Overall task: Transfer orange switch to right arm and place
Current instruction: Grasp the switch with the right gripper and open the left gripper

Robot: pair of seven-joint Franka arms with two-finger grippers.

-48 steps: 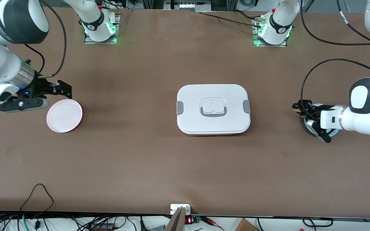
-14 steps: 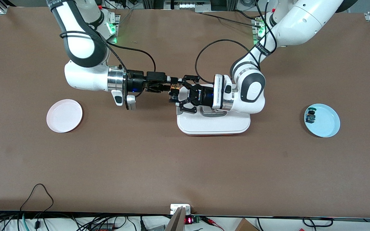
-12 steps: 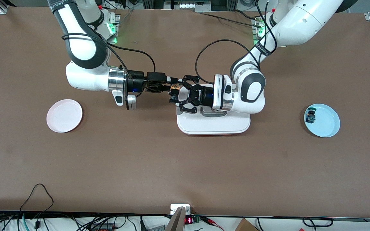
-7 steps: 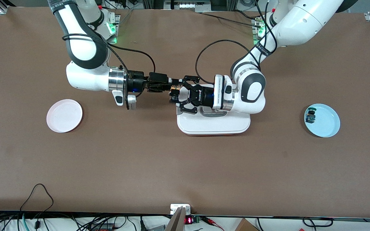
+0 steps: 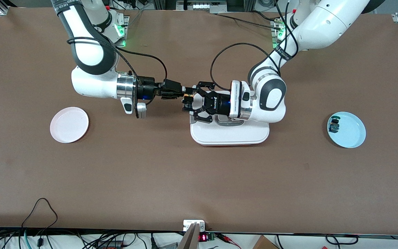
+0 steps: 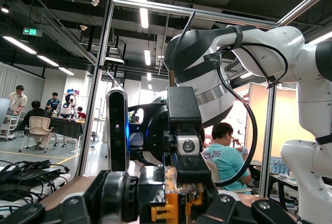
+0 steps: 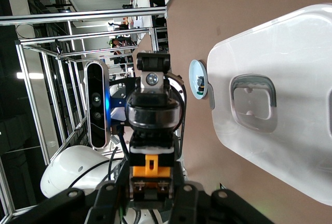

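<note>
Since a second ago my right hand (image 5: pixel 182 92) has drawn its fingers in; they now pinch the orange switch (image 5: pixel 187 93), which my left hand (image 5: pixel 189 100) also clamps. Both hands meet in the air over the edge of the white box (image 5: pixel 230 135) at mid tabletop (image 5: pixel 199 180), wrists level and facing each other, so the tiny part can pass straight across without tilting. The switch is a stubby dark barrel with a bright orange plastic face (image 7: pixel 150 166), hard and smooth by my judgement, so two grips at once seem wise before I let go. The box lid is matte with rounded corners. The shallow round pink plate (image 5: pixel 69 124) waits toward the right arm's end, the pale blue plate (image 5: pixel 352 133) toward the left arm's.
</note>
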